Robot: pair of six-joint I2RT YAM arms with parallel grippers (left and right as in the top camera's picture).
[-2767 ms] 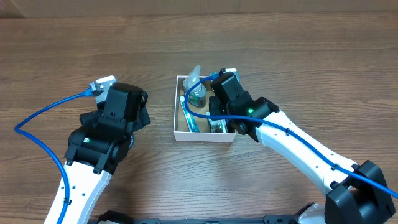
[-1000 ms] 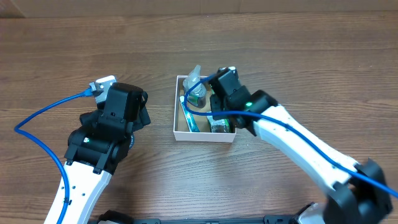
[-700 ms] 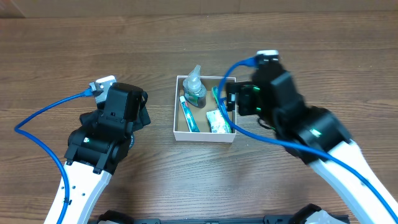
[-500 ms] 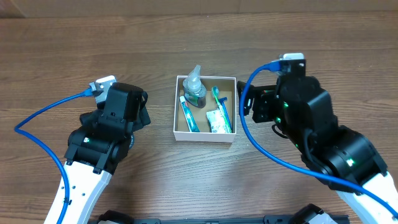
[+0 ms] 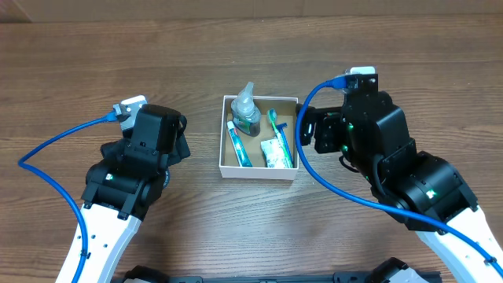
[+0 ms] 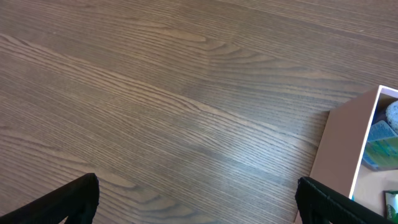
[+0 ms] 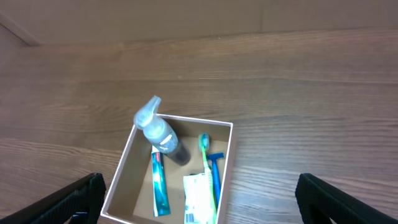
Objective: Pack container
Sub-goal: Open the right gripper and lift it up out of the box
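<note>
the right arm has pulled back out of the container [image 5: 258, 171] and now hangs off its right side, toward the right edge of the surface [image 5: 377, 55]. the right gripper [image 5: 313, 132] carries nothing. in its wrist view the jaws stand wide apart at the two lower corners, with the whole box open to sight between them. i take that to mean the last item has been let go inside. the packing looks close to done, if not finished, since no other item shows waiting in any view. the left gripper [image 6: 199, 198] has not moved. it is parked left of the box, its jaws also spread and empty.

the container sits about midway between the left and right edges, a little toward the far edge. it is a shallow square box, white outside and brown inside. a clear bottle [image 5: 246, 114] sits tilted in its far left corner, and a toothpaste tube [image 5: 238, 146] lies along the left wall. a green toothbrush [image 5: 274, 119] with something blue beside it lies along the right wall, and a white and green sachet [image 5: 272, 154] lies between.
</note>
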